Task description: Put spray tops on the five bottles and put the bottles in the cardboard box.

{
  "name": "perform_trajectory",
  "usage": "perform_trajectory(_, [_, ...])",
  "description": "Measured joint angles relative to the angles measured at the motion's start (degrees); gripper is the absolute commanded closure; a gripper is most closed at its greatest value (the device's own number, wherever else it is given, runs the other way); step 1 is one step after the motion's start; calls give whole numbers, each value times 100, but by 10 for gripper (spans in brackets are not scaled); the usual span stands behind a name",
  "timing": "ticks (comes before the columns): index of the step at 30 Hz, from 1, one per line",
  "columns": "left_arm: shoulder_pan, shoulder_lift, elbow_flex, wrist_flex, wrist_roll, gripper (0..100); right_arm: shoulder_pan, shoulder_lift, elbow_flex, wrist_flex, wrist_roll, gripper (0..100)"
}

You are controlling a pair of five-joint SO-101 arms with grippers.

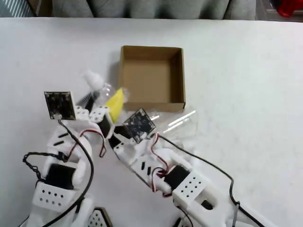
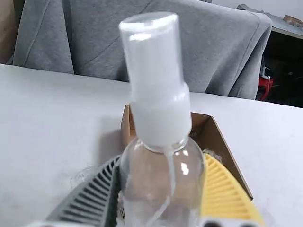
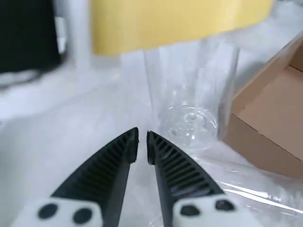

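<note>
**Left arm with a capped bottle beside the box.** We see the left gripper [image 2: 160, 163] closed on a clear bottle [image 2: 163, 182]. Its grey finger [image 2: 92, 201] presses one side of the body and its yellow finger [image 2: 225, 194] presses the other. A white spray top [image 2: 156, 80] with a clear cap sits on the bottle's neck.

In the high view, the held bottle [image 1: 102, 90] lies just left of the cardboard box [image 1: 151, 78], close to the box's near left corner. The spray top [image 1: 91, 78] points away to the far left. The box stands open near the middle of the white table [image 1: 246, 71], and we see only its bare floor inside.

The right gripper [image 3: 142, 137] points at the base of the held bottle [image 3: 189, 99]. Its two black fingers [image 3: 106, 165] are almost together with a slim gap between them, and they grip nothing.

A piece of clear plastic [image 1: 182, 122] lies on the table, just near of the box's near right corner and beside the right arm.
</note>
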Motion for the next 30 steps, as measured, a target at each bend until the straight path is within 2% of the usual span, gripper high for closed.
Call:
perform_trajectory(5, [53,-9,88,-18,0,980,44,9,246,0,0,982])
perform_trajectory(9, [88,-9,422,-387,9,980,378,9,334,0,0,982])
perform_trajectory(15, [97,-9,615,-941,-246,980,1442,9,255,510,0,982])
perform_trajectory(23, [97,-9,598,-1802,-369,980,3385,9,-158,958,0,981])
perform_trajectory(27, [-62,545,88,-1881,-422,979,3763,9,-158,782,0,981])
perform_trajectory(30, [-123,1327,-624,-1908,-826,979,3947,9,-158,730,0,981])
